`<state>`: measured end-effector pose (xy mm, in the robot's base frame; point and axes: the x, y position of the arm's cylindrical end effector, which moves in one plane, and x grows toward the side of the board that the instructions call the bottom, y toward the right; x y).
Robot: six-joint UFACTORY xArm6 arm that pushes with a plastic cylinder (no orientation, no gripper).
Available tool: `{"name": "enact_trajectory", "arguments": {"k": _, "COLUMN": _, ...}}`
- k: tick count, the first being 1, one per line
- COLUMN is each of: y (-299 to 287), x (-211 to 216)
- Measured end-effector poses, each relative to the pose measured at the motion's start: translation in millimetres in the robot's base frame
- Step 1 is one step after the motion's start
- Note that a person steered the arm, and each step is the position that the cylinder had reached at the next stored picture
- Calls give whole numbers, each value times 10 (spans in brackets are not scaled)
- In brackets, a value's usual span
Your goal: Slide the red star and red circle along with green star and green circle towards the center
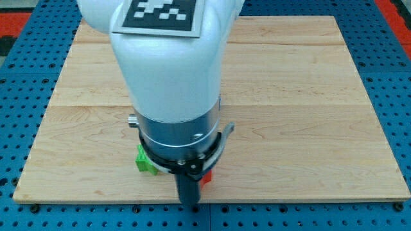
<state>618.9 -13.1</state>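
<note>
- The arm (170, 77), a large white housing above a metal collar, fills the upper middle of the camera view and hides much of the light wooden table (302, 115).
- A black-and-white marker plate (159, 14) sits on top of the housing at the view's top.
- The dark rod (188, 186) runs down from the collar; my tip (189, 205) sits at the table's bottom edge, slightly left of the view's centre.
- There are no jaws on this arm: it ends in the plain rod, which grips nothing.
- A green block (146, 162) shows partly under the collar, just to the view's left of the rod and above my tip. Its shape cannot be made out, so neither its long axis nor its heading can be told.
- A red block (206, 176) shows as a small sliver just beside the rod on the view's right. Its shape and heading cannot be told.
- Whether the rod touches either block cannot be told.
- The table rests on a blue perforated base (26, 77).
</note>
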Motion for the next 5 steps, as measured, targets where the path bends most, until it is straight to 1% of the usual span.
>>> {"name": "enact_trajectory", "arguments": {"k": 1, "y": 103, "x": -195}}
{"name": "enact_trajectory", "arguments": {"k": 2, "y": -197, "x": -568}}
{"name": "enact_trajectory", "arguments": {"k": 3, "y": -261, "x": -756}}
{"name": "enact_trajectory", "arguments": {"k": 4, "y": -213, "x": -178}}
{"name": "enact_trajectory", "arguments": {"k": 5, "y": -657, "x": -107}}
